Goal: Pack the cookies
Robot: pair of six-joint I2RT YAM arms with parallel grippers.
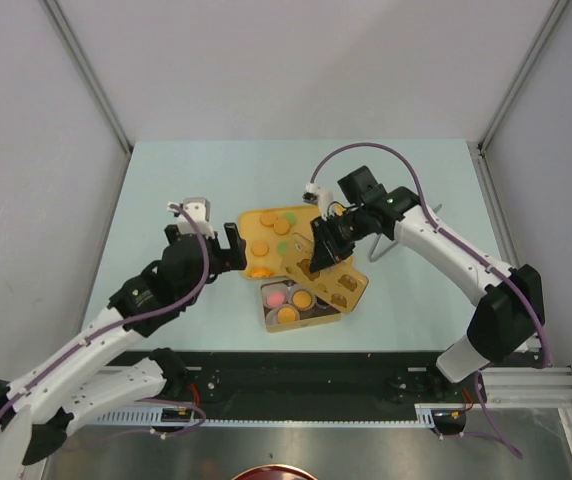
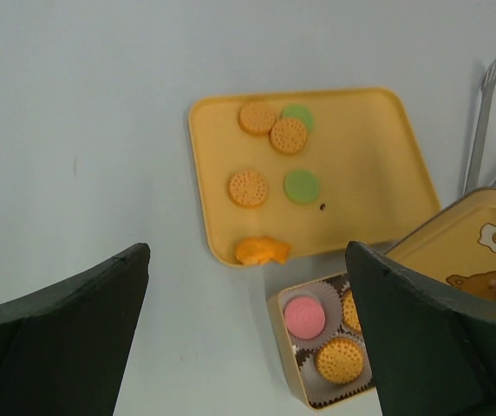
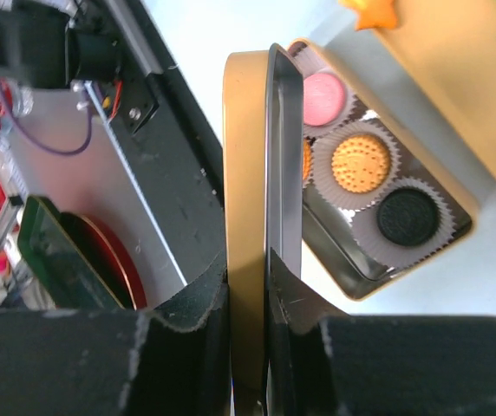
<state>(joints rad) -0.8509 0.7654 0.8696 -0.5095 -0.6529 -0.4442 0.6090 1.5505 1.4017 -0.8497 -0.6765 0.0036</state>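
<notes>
- Five whole cookies (image 2: 248, 188) lie loose on the yellow tray (image 2: 378, 165) in the middle of the table (image 2: 83, 130): three orange and two green.
- At the tray's near edge sits an orange lump (image 2: 262, 250). It looks like a small star-shaped piece, though the view is too coarse to be sure.
- Just near of the tray stands the box (image 1: 302, 328), lined with white paper cups (image 3: 437, 201). At least four cups are filled, with a pink cookie (image 3: 322, 95), a black cookie (image 3: 401, 217) and two orange ones. The lid hides part of the box, so there may be more.
- The right gripper (image 3: 248, 316) is clamped on the rim of the lid (image 3: 244, 173). It holds the lid on edge above the right end of the box, so the box is open.
- The left gripper (image 1: 234, 250) hovers at the tray's left side, fingers spread wide and holding nothing.
- Metal tongs (image 2: 482, 121) lie on the table to the right of the tray, with neither arm on them.
- Packing seems nearly done. The five tray cookies are still outside the box, but the lid looks set to go on next.
</notes>
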